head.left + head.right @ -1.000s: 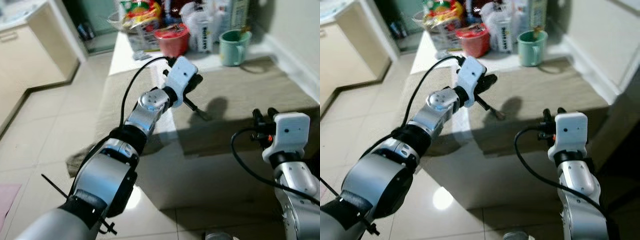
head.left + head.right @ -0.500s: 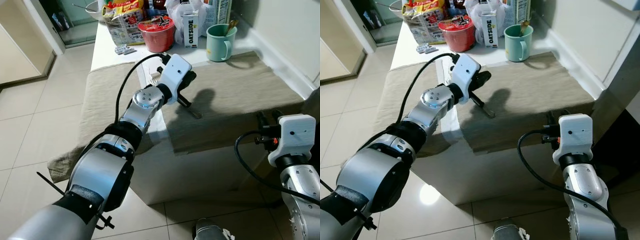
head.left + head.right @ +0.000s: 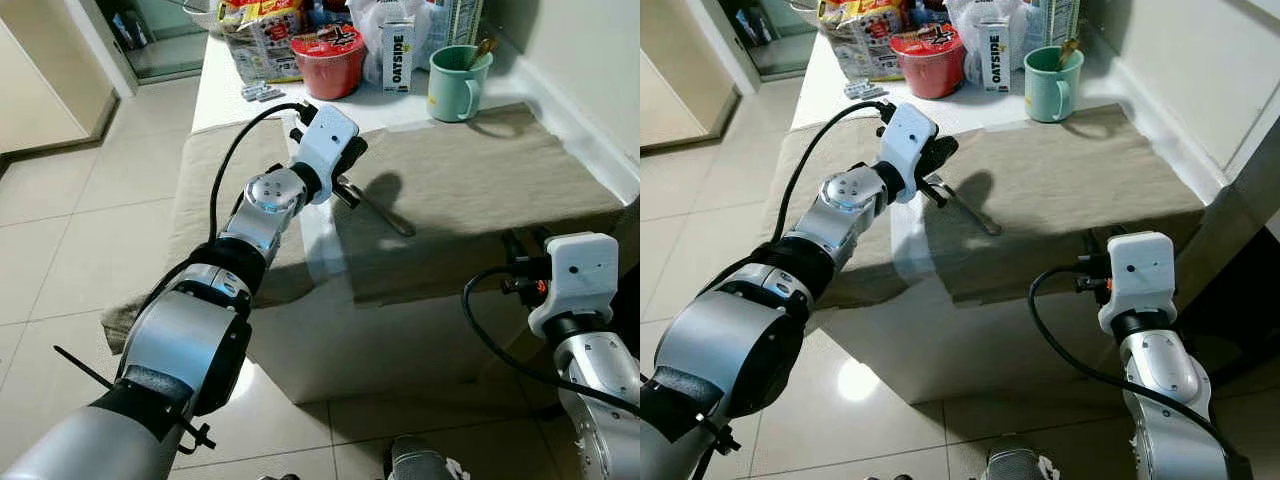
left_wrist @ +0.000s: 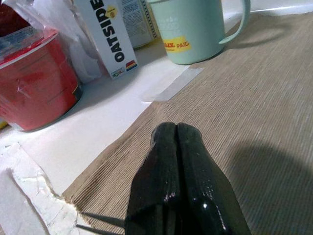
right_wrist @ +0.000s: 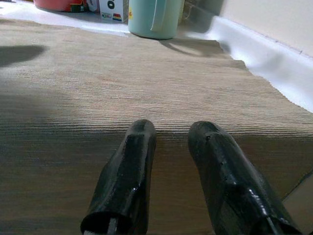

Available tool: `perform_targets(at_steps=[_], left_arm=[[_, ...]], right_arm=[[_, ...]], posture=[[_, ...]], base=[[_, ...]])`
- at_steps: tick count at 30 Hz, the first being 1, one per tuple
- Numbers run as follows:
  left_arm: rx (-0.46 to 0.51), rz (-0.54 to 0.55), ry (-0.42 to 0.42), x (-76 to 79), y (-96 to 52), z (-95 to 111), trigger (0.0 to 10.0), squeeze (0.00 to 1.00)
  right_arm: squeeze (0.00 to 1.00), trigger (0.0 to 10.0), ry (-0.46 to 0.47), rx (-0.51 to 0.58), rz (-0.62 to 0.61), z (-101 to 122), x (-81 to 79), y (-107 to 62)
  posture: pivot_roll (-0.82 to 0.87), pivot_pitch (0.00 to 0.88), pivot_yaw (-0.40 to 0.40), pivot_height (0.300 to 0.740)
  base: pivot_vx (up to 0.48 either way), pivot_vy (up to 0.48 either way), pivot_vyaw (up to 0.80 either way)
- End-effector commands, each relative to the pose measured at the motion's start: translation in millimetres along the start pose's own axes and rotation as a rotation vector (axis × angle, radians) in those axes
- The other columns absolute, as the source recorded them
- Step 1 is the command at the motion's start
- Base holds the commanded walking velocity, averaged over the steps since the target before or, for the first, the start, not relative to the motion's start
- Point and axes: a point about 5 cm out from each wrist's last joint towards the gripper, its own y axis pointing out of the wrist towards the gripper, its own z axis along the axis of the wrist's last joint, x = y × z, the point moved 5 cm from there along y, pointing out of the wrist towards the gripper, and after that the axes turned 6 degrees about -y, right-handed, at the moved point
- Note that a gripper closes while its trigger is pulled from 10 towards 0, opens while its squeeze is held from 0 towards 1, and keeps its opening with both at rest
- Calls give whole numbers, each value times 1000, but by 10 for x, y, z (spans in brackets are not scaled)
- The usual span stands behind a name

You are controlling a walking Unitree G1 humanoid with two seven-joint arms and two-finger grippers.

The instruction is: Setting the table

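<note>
One fork (image 3: 372, 207) pinched in left tool (image 4: 177, 131), tip on cloth (image 3: 470, 170).

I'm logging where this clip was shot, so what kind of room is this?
Probably a home kitchen or dining corner: a table under a beige cloth, a green mug, a red noodle cup and an oat drink carton, on a tiled floor.

Red bowl (image 4: 34, 78) — edge-cropped; mug (image 5: 155, 17) too

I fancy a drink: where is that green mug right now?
The green mug stands at the table's far end, right of the Oatside carton, just beyond the beige cloth.
</note>
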Motion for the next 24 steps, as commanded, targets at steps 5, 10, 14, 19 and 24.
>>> perform_targets(at_steps=[5, 10, 14, 19, 24], left_arm=[[-39, 42, 27, -127, -23, -18, 10000, 0], [-64, 68, 23, -171, -47, -82, 10000, 0], [-102, 102, 16, -231, -97, -196, 10000, 0], [-133, 145, -36, -308, -164, -320, 10000, 0], [-152, 195, -119, -375, -242, -454, 10000, 0]], right_arm=[[0, 10000, -3, 10, 19, 68, -19, -75], [0, 10000, -9, 5, 23, 62, -12, -109], [0, 10000, -11, -6, 27, 49, -12, -137], [0, 10000, -7, -5, 43, 79, -31, -132], [0, 10000, 11, 8, 48, 142, -6, -109]], posture=[[-443, 170, 142, 740], [-449, 183, 139, 740], [-446, 196, 133, 740], [-443, 210, 123, 740], [-453, 216, 109, 740]], base=[[0, 0, 0], [0, 0, 0], [0, 0, 0], [0, 0, 0], [0, 0, 0]])
